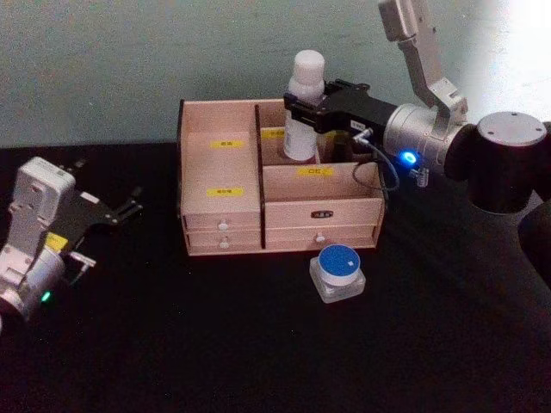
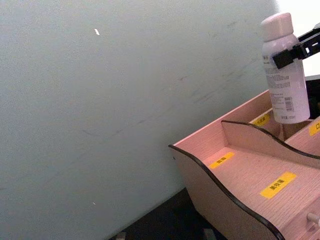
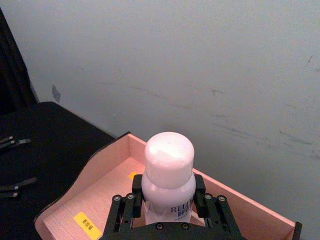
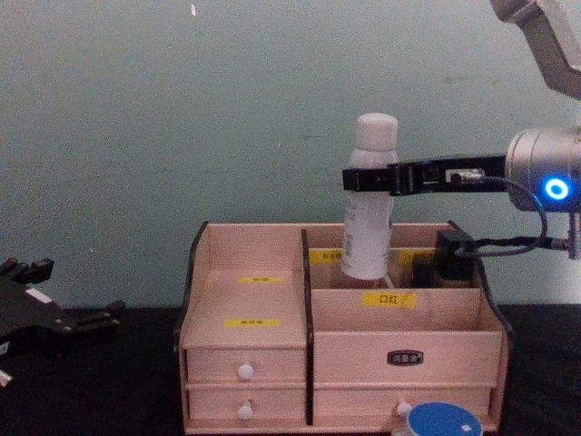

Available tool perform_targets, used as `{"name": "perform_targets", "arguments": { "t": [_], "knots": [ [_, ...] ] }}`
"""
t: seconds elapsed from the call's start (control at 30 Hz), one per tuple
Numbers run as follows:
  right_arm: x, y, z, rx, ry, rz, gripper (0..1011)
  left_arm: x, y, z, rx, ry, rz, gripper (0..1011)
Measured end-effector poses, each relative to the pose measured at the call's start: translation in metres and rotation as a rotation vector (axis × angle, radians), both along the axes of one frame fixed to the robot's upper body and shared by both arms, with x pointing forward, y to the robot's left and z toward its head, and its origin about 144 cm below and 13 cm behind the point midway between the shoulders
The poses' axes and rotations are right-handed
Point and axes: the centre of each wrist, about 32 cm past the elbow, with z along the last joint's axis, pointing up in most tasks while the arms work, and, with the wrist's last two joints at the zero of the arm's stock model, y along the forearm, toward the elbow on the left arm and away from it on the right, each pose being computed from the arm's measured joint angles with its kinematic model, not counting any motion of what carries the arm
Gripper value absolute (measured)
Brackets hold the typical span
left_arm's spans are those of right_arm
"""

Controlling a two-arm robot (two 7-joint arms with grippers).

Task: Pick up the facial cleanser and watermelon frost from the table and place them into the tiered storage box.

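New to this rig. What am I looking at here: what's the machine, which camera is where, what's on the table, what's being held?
It's a two-armed robot with clamp-like grippers. The four pictures come from cameras on its head, its chest and each wrist. On the black table stands a wooden tiered storage box. In front of it is the watermelon frost, a small blue-lidded jar. The right gripper is shut on the facial cleanser, a white bottle held upright with its base above the box's rear right compartment. The left gripper sits idle and open at the left.
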Motion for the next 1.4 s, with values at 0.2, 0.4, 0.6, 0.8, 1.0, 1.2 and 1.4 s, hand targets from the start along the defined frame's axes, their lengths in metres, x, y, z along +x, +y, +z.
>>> {"name": "perform_targets", "arguments": {
  "t": [0.2,0.4,0.6,0.8,1.0,1.2,1.4],
  "knots": [
    [0.003,0.001,-0.004,0.001,0.01,-0.003,591,0.0,0.0,0.0,0.0,0.0,0.0,1001],
    [0.005,0.002,-0.006,0.003,0.013,-0.003,591,0.0,0.0,0.0,0.0,0.0,0.0,1001],
    [0.006,0.001,-0.007,0.005,0.013,-0.006,591,0.0,0.0,0.0,0.0,0.0,0.0,1001],
    [0.008,0.002,-0.011,-0.002,0.022,-0.009,591,0.0,0.0,0.0,0.0,0.0,0.0,1001],
    [0.01,0.003,-0.018,-0.012,0.04,-0.01,591,0.0,0.0,0.0,0.0,0.0,0.0,1001],
    [0.012,0.004,-0.025,-0.022,0.058,-0.011,591,0.0,0.0,0.0,0.0,0.0,0.0,1001],
    [0.013,0.005,-0.029,-0.029,0.069,-0.012,591,0.0,0.0,0.0,0.0,0.0,0.0,1001]
  ]
}}
